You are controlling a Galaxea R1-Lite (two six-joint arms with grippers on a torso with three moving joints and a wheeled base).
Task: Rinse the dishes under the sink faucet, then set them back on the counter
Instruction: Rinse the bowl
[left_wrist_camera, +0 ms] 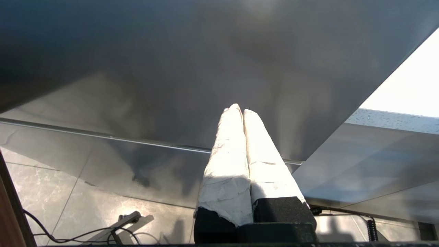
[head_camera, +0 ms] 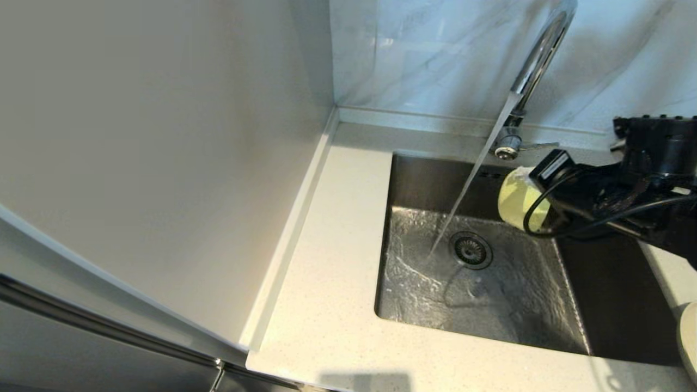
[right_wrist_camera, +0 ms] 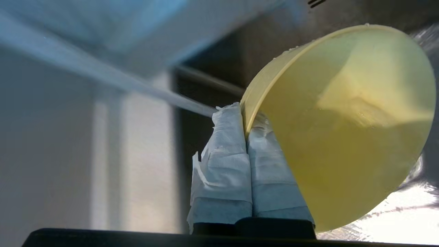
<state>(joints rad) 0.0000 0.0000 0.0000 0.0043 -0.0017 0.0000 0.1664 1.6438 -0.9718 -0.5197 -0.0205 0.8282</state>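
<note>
Speckled counter (head_camera: 326, 283) nearest; steel sink (head_camera: 523, 305) wet; marble wall (head_camera: 435, 60) behind.

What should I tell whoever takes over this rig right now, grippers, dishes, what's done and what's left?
Right gripper: shut on the rim of the yellow bowl, held tipped on its side over the sink, beside the water stream, not under it.
Left gripper: shut, empty, parked down by the cabinet front.
Faucet is running; water pools around the drain.
White plate: only its edge shows on the counter at the right. Chopsticks not in view.
Done: bowl picked up; droplets show on its rim.
Left: set the bowl back on the counter, then rinse the rest.
</note>
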